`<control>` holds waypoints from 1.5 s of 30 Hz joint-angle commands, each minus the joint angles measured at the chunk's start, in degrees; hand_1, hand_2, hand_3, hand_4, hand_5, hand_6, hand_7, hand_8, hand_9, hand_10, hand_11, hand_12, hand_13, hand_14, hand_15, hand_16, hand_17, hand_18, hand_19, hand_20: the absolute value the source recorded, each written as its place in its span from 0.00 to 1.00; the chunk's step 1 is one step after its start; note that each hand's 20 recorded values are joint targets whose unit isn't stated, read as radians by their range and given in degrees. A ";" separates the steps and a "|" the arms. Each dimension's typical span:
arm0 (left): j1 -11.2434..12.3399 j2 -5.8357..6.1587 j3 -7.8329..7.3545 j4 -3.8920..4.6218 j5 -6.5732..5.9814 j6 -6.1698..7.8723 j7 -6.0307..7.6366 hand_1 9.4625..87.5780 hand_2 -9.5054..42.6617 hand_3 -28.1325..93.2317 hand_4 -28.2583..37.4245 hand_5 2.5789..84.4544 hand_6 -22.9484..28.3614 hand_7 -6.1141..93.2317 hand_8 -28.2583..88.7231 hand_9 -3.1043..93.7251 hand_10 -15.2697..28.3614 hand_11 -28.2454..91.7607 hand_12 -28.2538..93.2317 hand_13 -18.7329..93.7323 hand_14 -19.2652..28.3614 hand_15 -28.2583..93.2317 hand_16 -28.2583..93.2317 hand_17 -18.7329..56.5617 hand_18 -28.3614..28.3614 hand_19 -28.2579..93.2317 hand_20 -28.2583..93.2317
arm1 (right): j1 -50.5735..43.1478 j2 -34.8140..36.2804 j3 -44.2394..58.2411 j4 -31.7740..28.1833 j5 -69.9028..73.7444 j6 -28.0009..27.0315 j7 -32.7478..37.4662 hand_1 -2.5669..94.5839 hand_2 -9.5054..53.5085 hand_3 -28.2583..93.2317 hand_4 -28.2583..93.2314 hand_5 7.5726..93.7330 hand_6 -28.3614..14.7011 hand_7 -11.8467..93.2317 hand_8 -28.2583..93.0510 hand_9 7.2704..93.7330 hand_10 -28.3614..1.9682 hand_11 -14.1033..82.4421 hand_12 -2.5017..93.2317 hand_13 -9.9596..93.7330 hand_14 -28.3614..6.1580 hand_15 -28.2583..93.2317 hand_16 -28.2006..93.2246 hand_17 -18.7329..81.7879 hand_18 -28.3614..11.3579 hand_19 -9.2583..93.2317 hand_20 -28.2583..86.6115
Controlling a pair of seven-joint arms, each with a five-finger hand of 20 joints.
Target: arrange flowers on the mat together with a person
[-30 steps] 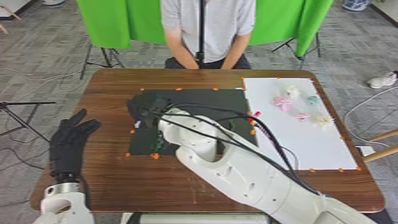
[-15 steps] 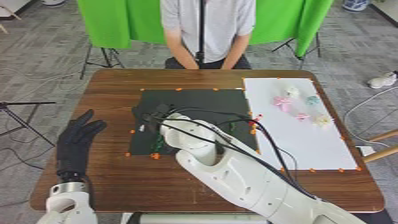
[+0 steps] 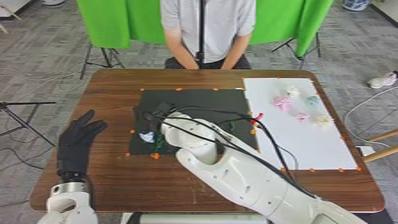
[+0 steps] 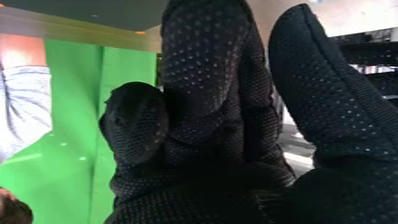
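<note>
The right hand (image 3: 153, 115) is over the left part of the dark mat (image 3: 191, 94). In the right wrist view the right hand (image 4: 209, 85) has bent, bunched fingers and holds nothing. Close to it, a white flower (image 3: 147, 136) lies on the mat, with green stems (image 3: 160, 145) beside it. Something red (image 3: 258, 118) shows at the mat's right edge, next to the arm's cables. Left of the mat, the left hand (image 3: 78, 140) is open over the table. On the white sheet are pink flowers (image 3: 282, 103), a white one (image 3: 292, 91), a blue one (image 3: 313, 100) and a yellowish one (image 3: 323, 121).
The white sheet (image 3: 311, 150) lies on the right side of the brown table (image 3: 111, 95). Orange tape marks hold both mats' edges. The right arm (image 3: 222, 175) crosses the dark mat's lower right part. A person's hands are low beyond the far edge.
The right hand has drawn back a little, and the white flower has come into sight on the mat. The left hand has shifted slightly to the right.
</note>
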 commanded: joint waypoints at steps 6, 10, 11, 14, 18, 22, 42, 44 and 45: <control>2.20 -0.90 -1.20 -1.16 0.59 -0.18 -0.78 0.15 0.21 0.81 0.04 0.57 0.49 0.19 0.20 0.56 0.70 0.42 0.37 0.52 0.79 0.44 0.26 0.36 0.72 0.29 0.39 | 1.72 9.17 7.88 -15.55 12.43 6.34 3.13 0.48 0.00 0.78 0.10 0.68 0.72 0.27 0.16 0.82 0.56 0.28 0.19 1.00 0.80 0.60 0.41 0.81 0.45 1.00 0.49; 3.11 -1.35 -1.79 -1.76 0.77 -0.31 -0.96 0.15 0.21 0.81 0.04 0.57 0.49 0.19 0.20 0.56 0.70 0.42 0.37 0.52 0.79 0.44 0.26 0.36 0.72 0.29 0.39 | -3.64 14.56 16.86 -23.50 17.68 10.68 3.27 0.48 0.00 0.78 0.10 0.68 0.71 0.27 0.16 0.81 0.55 0.28 0.19 1.00 0.79 0.59 0.41 0.81 0.45 0.99 0.49; 3.53 -1.44 -2.04 -2.01 0.77 -0.30 -0.97 0.15 0.21 0.81 0.04 0.57 0.49 0.19 0.20 0.56 0.70 0.42 0.37 0.52 0.79 0.44 0.26 0.36 0.72 0.29 0.39 | -5.36 15.53 19.61 -24.75 19.01 12.08 2.60 0.48 0.00 0.78 0.10 0.68 0.71 0.27 0.16 0.81 0.55 0.28 0.19 1.00 0.79 0.59 0.41 0.81 0.46 0.99 0.49; 4.49 -1.66 -2.55 -2.51 0.79 -0.41 -0.93 0.15 0.20 0.81 0.04 0.57 0.49 0.19 0.20 0.56 0.70 0.42 0.37 0.52 0.79 0.44 0.26 0.36 0.72 0.29 0.39 | -11.61 19.09 26.31 -28.37 27.20 21.31 1.82 0.47 0.00 0.78 0.11 0.69 0.70 0.27 0.16 0.81 0.55 0.28 0.20 1.00 0.77 0.56 0.41 0.80 0.46 0.98 0.48; 4.15 -1.95 -2.66 -2.44 1.30 -0.79 -1.69 0.15 0.20 0.81 0.04 0.57 0.49 0.19 0.20 0.56 0.70 0.42 0.37 0.52 0.79 0.44 0.26 0.36 0.72 0.29 0.39 | -22.55 21.32 36.37 -31.03 36.24 31.32 -2.21 0.46 0.00 0.78 0.11 0.69 0.69 0.28 0.16 0.77 0.53 0.28 0.20 0.95 0.69 0.49 0.43 0.74 0.44 0.90 0.45; 4.61 -2.19 -2.97 -2.95 2.39 -0.99 -2.21 0.15 0.20 0.81 0.05 0.57 0.49 0.19 0.20 0.56 0.70 0.42 0.37 0.52 0.79 0.44 0.26 0.36 0.72 0.29 0.39 | -34.93 19.58 48.23 -32.65 55.26 32.21 -9.95 0.41 0.01 0.78 0.11 0.67 0.69 0.28 0.16 0.73 0.51 0.27 0.20 0.88 0.62 0.47 0.42 0.68 0.43 0.82 0.44; 4.81 -2.46 -3.96 -6.08 6.67 -4.17 -3.41 0.15 0.19 0.81 0.07 0.57 0.50 0.19 0.20 0.56 0.70 0.42 0.37 0.52 0.79 0.44 0.26 0.36 0.72 0.29 0.39 | -67.03 0.28 71.56 -35.56 88.20 10.55 -27.59 0.04 0.17 0.86 0.08 0.33 0.71 0.17 0.17 0.33 0.52 0.18 0.13 0.33 0.48 0.27 0.30 0.35 0.32 0.10 0.44; 4.85 -2.48 -3.83 -5.95 6.82 -4.32 -3.55 0.15 0.19 0.81 0.07 0.57 0.50 0.19 0.20 0.56 0.70 0.42 0.37 0.52 0.79 0.44 0.26 0.36 0.72 0.29 0.39 | -67.44 0.40 71.29 -35.54 89.36 11.34 -27.33 0.03 0.17 0.86 0.07 0.32 0.71 0.17 0.17 0.32 0.53 0.17 0.13 0.33 0.49 0.27 0.29 0.35 0.32 0.10 0.44; 4.87 -2.50 -3.72 -5.93 6.76 -4.31 -3.51 0.15 0.19 0.81 0.07 0.57 0.50 0.19 0.20 0.56 0.70 0.42 0.37 0.52 0.79 0.44 0.26 0.36 0.72 0.29 0.39 | -67.56 0.21 71.61 -35.49 89.84 10.62 -27.00 0.03 0.16 0.86 0.07 0.31 0.70 0.17 0.17 0.32 0.53 0.17 0.13 0.32 0.49 0.27 0.29 0.35 0.32 0.10 0.44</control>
